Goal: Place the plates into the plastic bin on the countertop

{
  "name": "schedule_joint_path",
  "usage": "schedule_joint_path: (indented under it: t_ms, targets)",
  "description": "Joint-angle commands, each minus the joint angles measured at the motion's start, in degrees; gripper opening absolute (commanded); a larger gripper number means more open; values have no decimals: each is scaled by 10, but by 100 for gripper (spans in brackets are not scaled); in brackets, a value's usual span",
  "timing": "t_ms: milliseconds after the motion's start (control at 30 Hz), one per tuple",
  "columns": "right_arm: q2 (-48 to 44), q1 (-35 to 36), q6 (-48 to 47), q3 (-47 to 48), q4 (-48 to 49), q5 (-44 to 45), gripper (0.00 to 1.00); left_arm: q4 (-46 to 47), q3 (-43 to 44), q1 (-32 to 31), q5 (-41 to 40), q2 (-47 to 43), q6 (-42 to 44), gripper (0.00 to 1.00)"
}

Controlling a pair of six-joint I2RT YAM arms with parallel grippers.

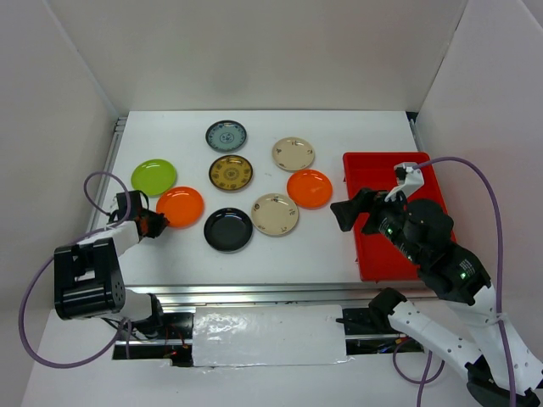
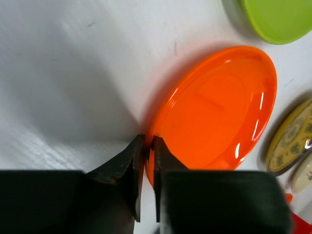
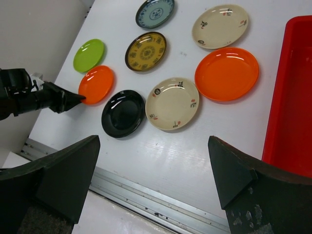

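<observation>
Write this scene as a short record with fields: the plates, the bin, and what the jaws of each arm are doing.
plates on table: eight, spread over the white table
plates in bin: none seen; the red bin is partly hidden by the right arm
left jaws: closed on the rim of the left orange plate, next to the green plate
right jaws: wide open, holding nothing, in the air at the bin's left edge

plain white walls [image 1: 271, 51] enclose three sides. an aluminium rail [image 1: 254, 294] runs along the near edge, a glossy white sheet [image 1: 267, 335] just below it.
</observation>
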Motion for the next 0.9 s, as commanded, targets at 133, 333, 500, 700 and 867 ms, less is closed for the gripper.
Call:
schedule_joint_path:
  t_ms: [133, 333, 500, 700, 867]
  targets:
    - [3, -1, -3, -5, 43, -2, 100, -44, -2, -5, -12, 7, 5, 0]
    - [28, -4, 7, -17, 73, -16, 100, -170, 21, -50, -113, -215, -10, 0]
    - [89, -20, 35, -47, 173, -112, 100, -205, 97, -118, -126, -318, 27, 0]
    - [212, -39, 111, -49, 336, -253, 100, -165, 140, -205, -11, -293, 94, 0]
    - [380, -36, 124, 13, 405, -306, 100, -129, 203, -275, 128, -200, 134, 0]
